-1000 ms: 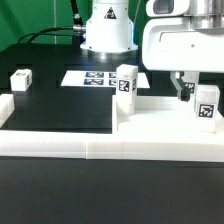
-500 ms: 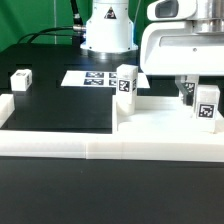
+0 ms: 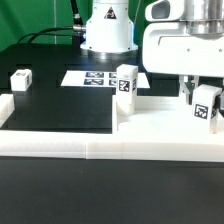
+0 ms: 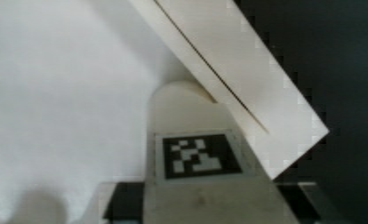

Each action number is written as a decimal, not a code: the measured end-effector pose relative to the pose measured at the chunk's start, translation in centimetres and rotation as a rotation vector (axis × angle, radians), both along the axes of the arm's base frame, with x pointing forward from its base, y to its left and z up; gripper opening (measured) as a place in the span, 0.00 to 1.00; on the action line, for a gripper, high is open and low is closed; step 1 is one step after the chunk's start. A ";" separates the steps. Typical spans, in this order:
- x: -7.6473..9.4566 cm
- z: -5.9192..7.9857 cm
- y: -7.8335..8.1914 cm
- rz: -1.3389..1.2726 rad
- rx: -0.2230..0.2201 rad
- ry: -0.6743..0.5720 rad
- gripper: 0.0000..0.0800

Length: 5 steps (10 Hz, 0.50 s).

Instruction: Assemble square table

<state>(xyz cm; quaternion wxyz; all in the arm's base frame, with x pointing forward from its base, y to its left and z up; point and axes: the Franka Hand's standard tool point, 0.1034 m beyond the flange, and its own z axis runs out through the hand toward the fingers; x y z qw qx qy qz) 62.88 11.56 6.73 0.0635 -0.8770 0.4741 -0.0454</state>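
The square table's top is a thick white slab (image 3: 160, 128) lying flat toward the exterior view's right. On it, at the right, stands a short white tagged leg (image 3: 207, 104), turned a little. My gripper (image 3: 199, 97) comes down over that leg and is shut on it. In the wrist view the leg (image 4: 199, 140) sits between my two dark fingers (image 4: 135, 200), both against its sides, over the slab (image 4: 65, 90). A second leg (image 3: 126, 84) stands upright at the slab's left corner. A third leg (image 3: 20, 80) lies on the black table at the left.
A long low white border wall (image 3: 60, 146) runs along the front and turns back at the left end (image 3: 6, 108). The marker board (image 3: 95, 77) lies flat behind the slab, in front of the arm's white base (image 3: 107, 35).
The jaws have closed in from wide open onto the right-hand leg. The leg has turned slightly where it stands. The other legs and the slab have not moved.
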 end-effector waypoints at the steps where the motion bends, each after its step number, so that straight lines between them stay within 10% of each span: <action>1: 0.0 0.0 -0.1 -0.179 0.034 0.024 0.37; 5: 0.0 -0.1 0.0 -0.659 0.133 0.094 0.37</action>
